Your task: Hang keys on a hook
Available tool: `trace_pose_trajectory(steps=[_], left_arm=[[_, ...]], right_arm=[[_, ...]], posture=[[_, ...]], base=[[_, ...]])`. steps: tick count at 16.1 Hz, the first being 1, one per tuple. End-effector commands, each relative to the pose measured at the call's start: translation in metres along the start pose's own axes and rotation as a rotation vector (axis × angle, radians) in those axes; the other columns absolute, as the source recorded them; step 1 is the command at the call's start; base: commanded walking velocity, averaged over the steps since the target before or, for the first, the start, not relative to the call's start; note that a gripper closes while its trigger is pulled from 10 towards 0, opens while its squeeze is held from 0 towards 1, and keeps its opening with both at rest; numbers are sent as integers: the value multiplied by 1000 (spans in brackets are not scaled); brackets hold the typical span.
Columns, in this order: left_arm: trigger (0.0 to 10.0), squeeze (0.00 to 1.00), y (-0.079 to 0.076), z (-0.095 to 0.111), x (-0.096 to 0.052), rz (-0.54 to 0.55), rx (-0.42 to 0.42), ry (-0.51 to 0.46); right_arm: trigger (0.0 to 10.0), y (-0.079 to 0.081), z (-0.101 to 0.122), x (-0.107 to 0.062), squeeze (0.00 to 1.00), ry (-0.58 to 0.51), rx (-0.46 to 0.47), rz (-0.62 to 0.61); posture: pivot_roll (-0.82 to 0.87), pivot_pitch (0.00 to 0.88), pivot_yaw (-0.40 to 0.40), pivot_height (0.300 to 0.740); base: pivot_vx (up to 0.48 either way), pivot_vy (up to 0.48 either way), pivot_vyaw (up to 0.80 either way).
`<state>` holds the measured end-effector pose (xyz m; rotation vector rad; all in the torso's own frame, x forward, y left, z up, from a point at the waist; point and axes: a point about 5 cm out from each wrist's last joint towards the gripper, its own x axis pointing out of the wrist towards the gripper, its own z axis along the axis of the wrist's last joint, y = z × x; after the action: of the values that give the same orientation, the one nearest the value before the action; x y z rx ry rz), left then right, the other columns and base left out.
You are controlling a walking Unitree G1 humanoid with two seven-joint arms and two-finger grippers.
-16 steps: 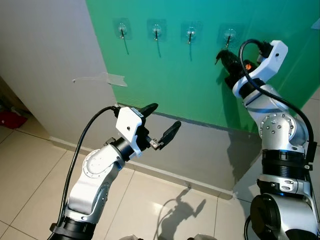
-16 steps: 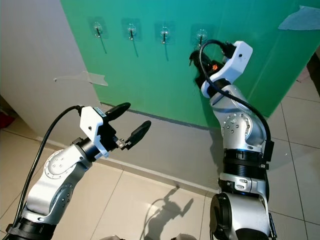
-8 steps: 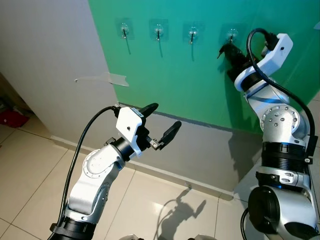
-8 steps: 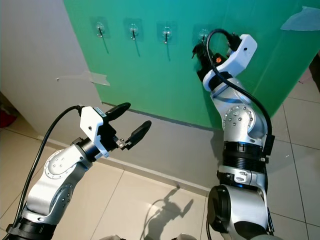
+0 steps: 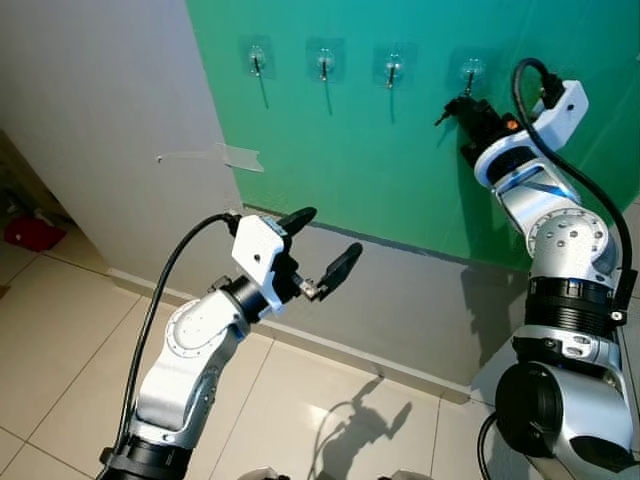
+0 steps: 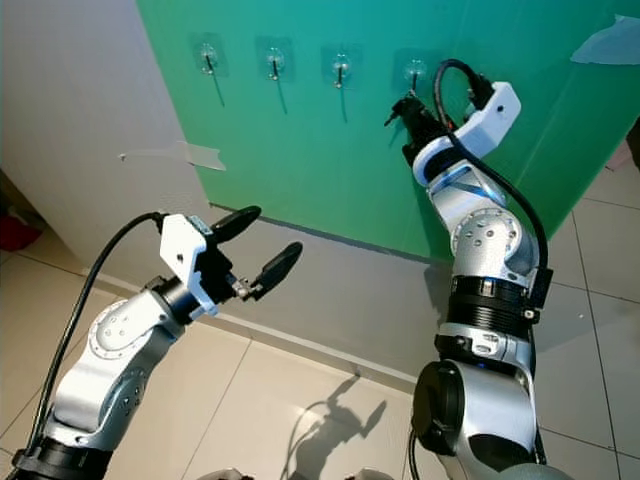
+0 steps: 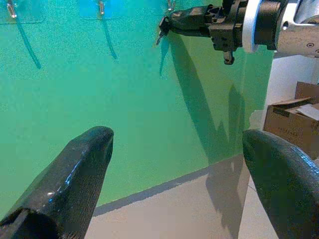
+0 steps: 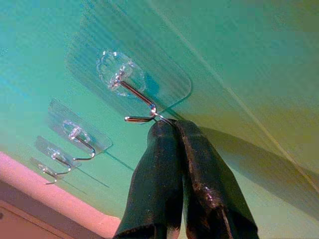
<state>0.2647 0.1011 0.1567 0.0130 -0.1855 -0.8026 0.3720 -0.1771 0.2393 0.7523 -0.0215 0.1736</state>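
At about the same height as a second ago, the right gripper (image 5: 452, 108) is at the green wall (image 5: 350, 150) and now sits just under the rightmost hook (image 8: 137, 102), fingers pinched tight together at its tip. I judge the hanging is nearly done. The keys (image 7: 160, 36) show only as a small dark bit at the fingertips. The left gripper (image 5: 318, 255) hangs open, idle.

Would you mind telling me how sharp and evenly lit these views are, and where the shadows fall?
Left eye view: sharp, with hard shadows of the hooks on the green panel and of the arms on the floor. Left wrist view: the left gripper fingers loom dark and soft. Right wrist view: grainy, the right gripper fingertips dark beside the nearest hook.
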Motion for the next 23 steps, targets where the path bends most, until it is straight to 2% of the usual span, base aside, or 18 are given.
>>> trace_pose_trajectory(steps=[1,5,7,11,14,17,18,19,21,23], left_arm=[[10000,0,-2,3,-1,-12,17,-5],[10000,0,-3,3,0,-13,17,-5],[10000,0,-2,3,0,-13,21,-5],[10000,0,-1,4,1,-15,26,-5],[10000,0,0,6,2,-13,30,-13],[10000,0,-1,13,4,-21,25,-64],[10000,0,-1,16,4,-22,25,-78],[10000,0,-1,19,5,-26,22,-98],[10000,0,0,18,4,-6,22,-86],[10000,0,14,1,-4,166,40,27]], right_arm=[[10000,2,2,2,0,8,13,-4],[10000,1,-2,-2,0,39,3,10],[10000,-4,-8,-7,0,67,-50,-2],[10000,-8,-5,-12,0,47,-113,-38],[10000,-6,-2,-13,0,25,-141,-31],[10000,-1,-1,-11,16,8,-154,-11],[10000,-2,-1,-12,929,8,-170,-14],[10000,-2,-3,-14,1000,14,-195,-15],[10000,-7,-9,-23,1000,19,-232,-26],[10000,-19,-13,-45,1000,-19,-401,-81]], posture=[[-122,33,44,740],[-122,35,43,740],[-122,37,45,740],[-125,41,54,740],[-125,44,55,740],[-123,48,56,740],[-123,48,56,740],[-123,47,55,740],[-125,46,54,740],[-131,41,49,740]], base=[[0,0,0],[0,0,0],[0,0,0],[0,0,0],[0,0,0],[0,0,0],[0,0,0],[0,0,0],[0,0,0],[0,0,0]])
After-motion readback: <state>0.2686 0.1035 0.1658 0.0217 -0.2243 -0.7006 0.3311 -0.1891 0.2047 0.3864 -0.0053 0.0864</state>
